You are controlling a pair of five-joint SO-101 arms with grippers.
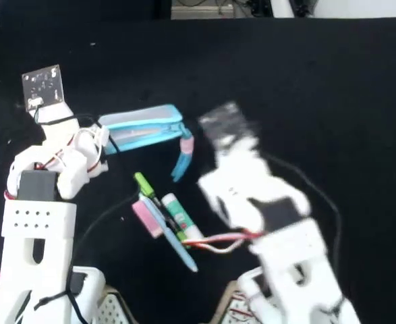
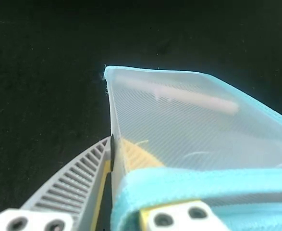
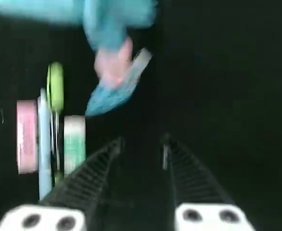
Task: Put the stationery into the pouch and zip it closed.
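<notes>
The light blue mesh pouch [image 1: 144, 127] is held up over the black table, and my left gripper [image 1: 103, 140] is shut on its end. In the left wrist view the pouch [image 2: 189, 125] is pinched at my left gripper [image 2: 113, 147], and a pale stick shape shows through the mesh. The pouch's blue strap with a pink tag [image 1: 184, 152] hangs off its other end. In a cluster in front of the pouch lie a green highlighter [image 1: 144, 183], a pink eraser [image 1: 147, 217], a blue pen [image 1: 172, 237] and a glue stick [image 1: 179, 216]. My right gripper [image 3: 141, 144] is open and empty, short of the strap [image 3: 114, 62], with the stationery beside it.
The right arm [image 1: 251, 196] stands over the table just right of the stationery cluster. Red and white cable [image 1: 218, 241] runs beside the glue stick's end. Black cloth [image 1: 319, 101] covers the table to the back and right.
</notes>
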